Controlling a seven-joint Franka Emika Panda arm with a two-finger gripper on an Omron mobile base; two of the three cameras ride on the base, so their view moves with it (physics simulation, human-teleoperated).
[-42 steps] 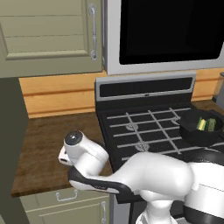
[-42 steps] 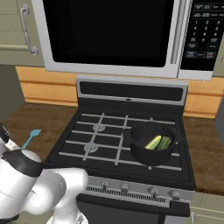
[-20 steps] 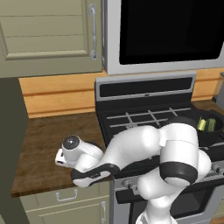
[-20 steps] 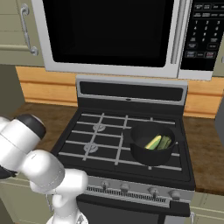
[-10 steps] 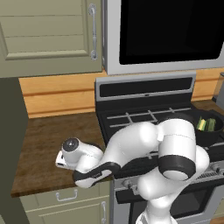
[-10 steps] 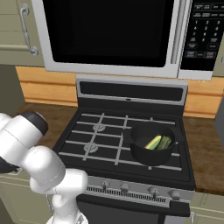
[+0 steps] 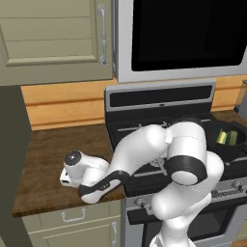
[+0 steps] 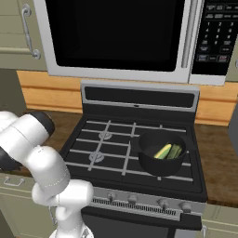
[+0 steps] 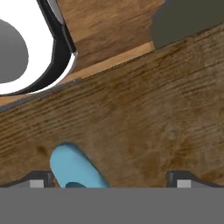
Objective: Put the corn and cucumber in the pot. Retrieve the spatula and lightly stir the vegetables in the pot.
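Note:
The light-blue spatula (image 9: 75, 168) lies on the wooden counter, its rounded end showing between my fingertips, closer to the left one. My gripper (image 9: 109, 180) is open, jaws wide apart, low over the counter and pointing down at it. From the left base view, my hand (image 7: 72, 169) hangs over the counter left of the stove. The black pot (image 8: 148, 160) sits on the front right burner. Inside it lie the yellow corn (image 8: 162, 151) and the dark green cucumber (image 8: 175, 151). The pot (image 7: 216, 146) also shows at the right edge of the left base view.
My bent arm (image 7: 159, 149) arches from the stove front over to the counter (image 7: 43, 159). A dark wall (image 7: 9, 159) bounds the counter on its left. Cabinets and a microwave (image 8: 116, 32) hang above. The stove's left burners (image 8: 100, 144) are bare.
The arm has folded up and over, bringing the hand down to the left counter. Over the last half second the hand has shifted slightly left. The pot and vegetables stay put.

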